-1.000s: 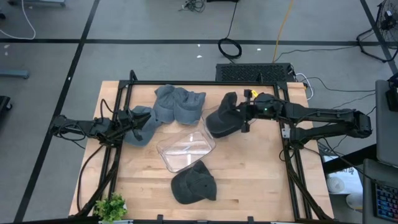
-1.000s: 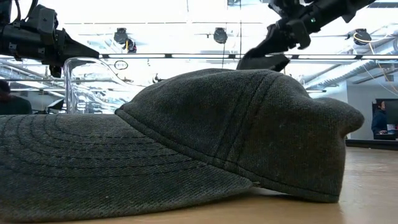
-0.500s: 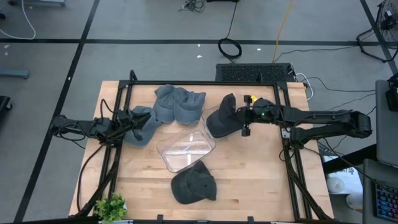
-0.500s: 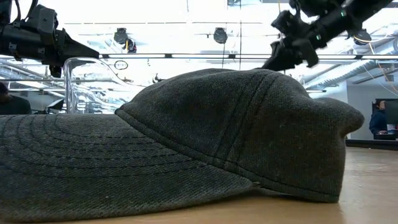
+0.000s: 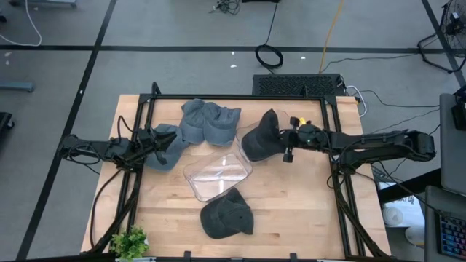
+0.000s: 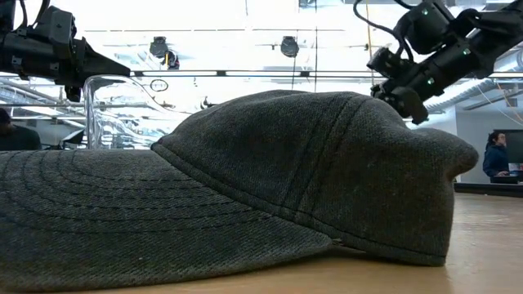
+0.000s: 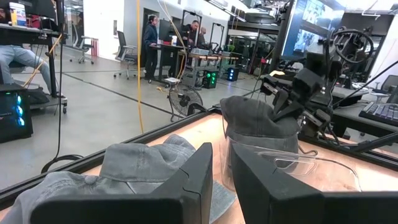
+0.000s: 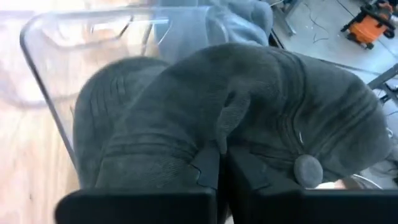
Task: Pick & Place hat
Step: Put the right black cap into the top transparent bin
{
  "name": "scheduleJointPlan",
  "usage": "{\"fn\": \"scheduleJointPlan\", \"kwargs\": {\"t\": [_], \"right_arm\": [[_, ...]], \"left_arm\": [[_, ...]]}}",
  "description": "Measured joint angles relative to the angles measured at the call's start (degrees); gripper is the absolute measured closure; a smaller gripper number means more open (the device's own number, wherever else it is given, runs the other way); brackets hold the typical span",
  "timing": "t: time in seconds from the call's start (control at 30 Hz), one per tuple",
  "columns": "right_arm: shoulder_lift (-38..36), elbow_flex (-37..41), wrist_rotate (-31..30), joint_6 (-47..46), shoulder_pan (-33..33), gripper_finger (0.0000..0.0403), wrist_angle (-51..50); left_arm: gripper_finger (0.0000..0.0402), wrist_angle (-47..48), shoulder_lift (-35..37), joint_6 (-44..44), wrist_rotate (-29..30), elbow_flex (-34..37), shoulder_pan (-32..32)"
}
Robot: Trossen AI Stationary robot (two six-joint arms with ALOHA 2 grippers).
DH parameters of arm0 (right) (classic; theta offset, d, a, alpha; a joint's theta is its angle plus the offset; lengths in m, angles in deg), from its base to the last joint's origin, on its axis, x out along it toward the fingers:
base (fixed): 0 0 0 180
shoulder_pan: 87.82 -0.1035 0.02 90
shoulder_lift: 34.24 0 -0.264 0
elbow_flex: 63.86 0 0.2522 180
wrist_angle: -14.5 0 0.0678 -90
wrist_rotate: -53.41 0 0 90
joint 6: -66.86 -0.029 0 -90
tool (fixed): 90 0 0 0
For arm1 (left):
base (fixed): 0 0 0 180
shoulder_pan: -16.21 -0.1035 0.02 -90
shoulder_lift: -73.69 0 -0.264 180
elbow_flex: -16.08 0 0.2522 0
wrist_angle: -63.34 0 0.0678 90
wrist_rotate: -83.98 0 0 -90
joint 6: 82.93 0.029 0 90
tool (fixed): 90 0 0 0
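High view has the right gripper [image 5: 286, 142] right at the edge of the dark grey cap [image 5: 259, 138], which sits in a second clear plastic bin [image 5: 218, 175], beyond the empty one. Its fingers [image 8: 214, 168] look pressed nearly together on a fold of the cap's crown, so I'd call that a pinch.

The risk I see: the cap is inside the bin, and a thin pinch of cloth could slip and leave it there — or a drag could shove the light bin.

Left gripper [image 5: 148, 142] hovers well above the blue-grey cap [image 5: 166, 147], fingers [image 7: 186, 180] close together — they hold no cloth. Low view is mostly blocked by the near cap [image 6: 245, 188].
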Motion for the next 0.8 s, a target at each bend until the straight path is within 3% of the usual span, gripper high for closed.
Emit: {"fn": "scheduleJointPlan", "kwargs": {"t": [0.27,0.53,0.67,0.8], "right_arm": [[-1.8,0.0,1.2,-4.5,-1.7,0.0274,10.0],[-7.9,-0.7,-4.4,-8.4,-1.8,0.0161,12.0],[-8.2,-6.7,-3.2,-12.9,-3.3,0.0169,4.5],[-4.2,-17.6,-1.6,-13.9,-6.2,0.0237,-12.6]], "left_arm": [[0.0334,0.0,0.0,0.0,0.0,0.0,0.0],[0.0334,0.0,0.0,0.0,0.0,0.0,0.0],[0.0334,0.0,0.0,0.0,0.0,0.0,0.0],[0.0334,0.0,0.0,0.0,0.0,0.0,0.0]]}}
